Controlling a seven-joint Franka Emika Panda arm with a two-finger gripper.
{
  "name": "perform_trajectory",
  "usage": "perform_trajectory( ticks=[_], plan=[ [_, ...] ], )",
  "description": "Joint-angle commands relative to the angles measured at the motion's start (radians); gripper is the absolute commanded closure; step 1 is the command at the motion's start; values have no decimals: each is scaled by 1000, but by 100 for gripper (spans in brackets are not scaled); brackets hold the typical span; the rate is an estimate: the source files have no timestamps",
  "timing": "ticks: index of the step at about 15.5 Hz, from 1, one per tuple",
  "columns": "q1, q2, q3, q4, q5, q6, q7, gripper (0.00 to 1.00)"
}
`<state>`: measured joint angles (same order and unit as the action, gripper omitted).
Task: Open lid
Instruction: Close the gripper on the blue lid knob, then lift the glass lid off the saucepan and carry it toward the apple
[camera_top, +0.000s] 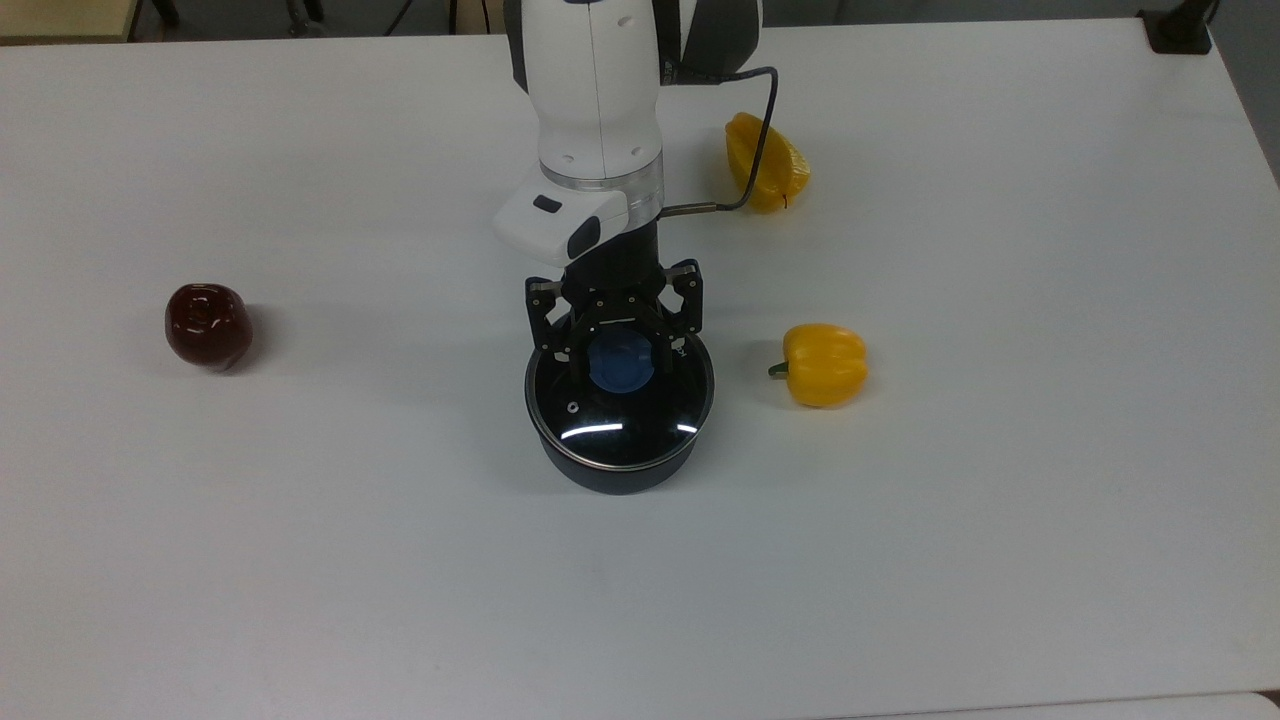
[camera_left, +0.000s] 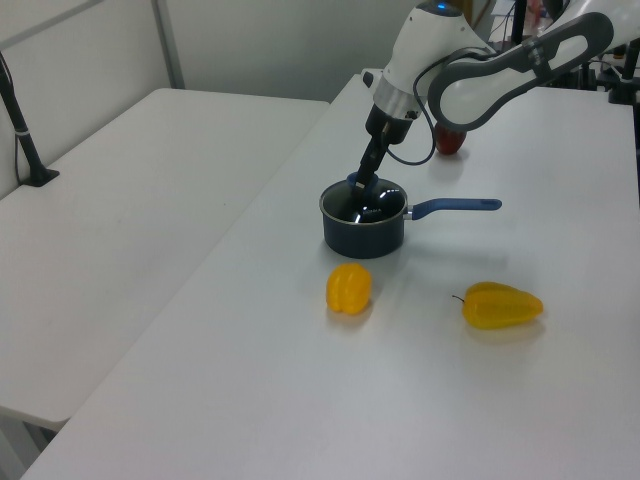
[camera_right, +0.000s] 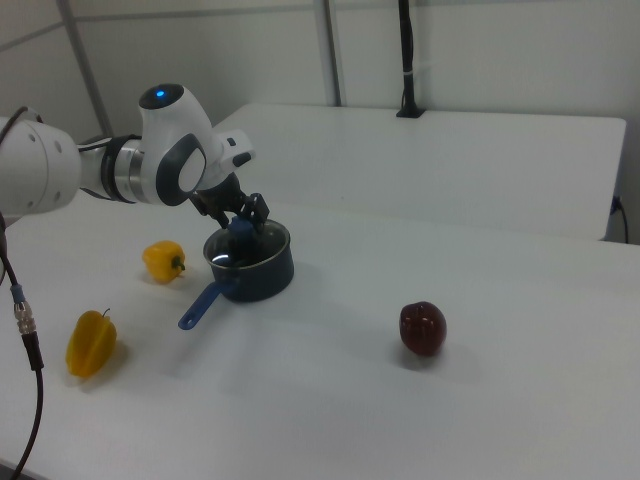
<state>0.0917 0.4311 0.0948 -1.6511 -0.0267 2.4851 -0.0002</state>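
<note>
While the round clear glass lid (camera_top: 620, 395) with its metal rim sits closed on the dark saucepan (camera_top: 617, 472), the black two-finger gripper (camera_top: 620, 357) stands with its fingers spread either side of the lid's blue centre knob (camera_top: 621, 364).

Near to far in the top view: bare smooth white tabletop (camera_top: 640, 600), then the saucepan at mid-table, a squat glossy yellow bell pepper (camera_top: 823, 364) to the top view's right of it and a shiny dark red apple (camera_top: 207, 325) well apart on the top view's left. Behind the pan rises the white arm (camera_top: 598, 110) with a black cable (camera_top: 757, 130), which crosses a longer yellow pepper (camera_top: 767, 162) beyond. In the left view, the pan's blue handle (camera_left: 455, 206) points toward the left view's right, and a second white table (camera_left: 130, 210) stands beside pale walls.
</note>
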Motion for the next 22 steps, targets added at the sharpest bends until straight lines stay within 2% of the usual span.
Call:
perform_trajectory(
  ticks=[1, 3, 8, 15, 18, 22],
  plan=[
    [2, -15, 2, -7, -2, 18, -7, 20],
    [3, -15, 2, -7, -2, 18, -7, 28],
    [3, -31, 0, -9, -1, 8, -9, 62],
    [-10, -133, 0, -10, 1, -107, 6, 64],
    [-96, -173, -1, -36, 1, -152, 39, 64],
    [-199, -236, -1, -154, -1, -146, 26, 63]
  ],
)
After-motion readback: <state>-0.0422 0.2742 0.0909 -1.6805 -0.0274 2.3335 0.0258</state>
